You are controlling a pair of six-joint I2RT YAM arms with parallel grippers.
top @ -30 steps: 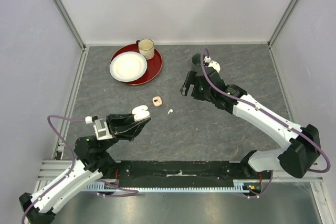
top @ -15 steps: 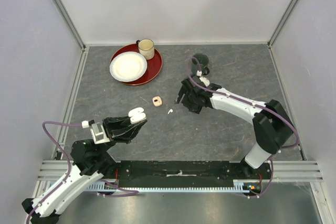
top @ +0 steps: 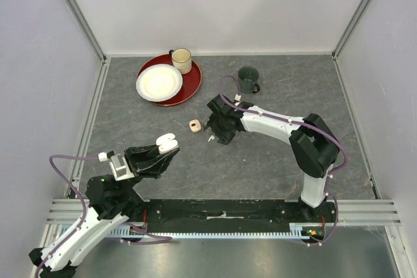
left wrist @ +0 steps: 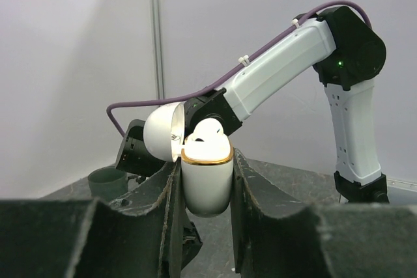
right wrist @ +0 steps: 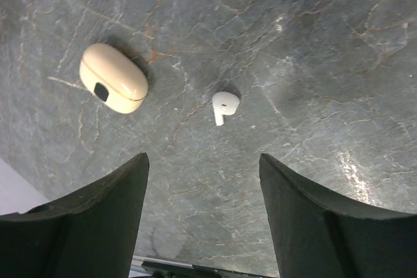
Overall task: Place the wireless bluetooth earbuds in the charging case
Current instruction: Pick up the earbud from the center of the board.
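The coming move turns on the loose white earbud (right wrist: 223, 106), which lies on the tabletop (right wrist: 339, 43) directly below the right end effector (right wrist: 202, 161). That end effector hangs released with its two fingers spread wide. In the right wrist view the earbud sits just ahead of the tips, near the middle of the gap. The earbud's stem points roughly back toward the camera, across the closing line of the fingers, so a straight descent should bring the pads onto its narrow sides. A closed peach case (right wrist: 114, 87) rests near the earbud but apart from it, off toward one finger, and could be nudged if the descent drifts. The left end effector (left wrist: 205, 161) is well apart, close to the arm bases. It is clenched on the white charging case (left wrist: 206, 190), lid open, with a seated earbud (left wrist: 208, 128) showing at the rim. The right arm is plainly the nearer.
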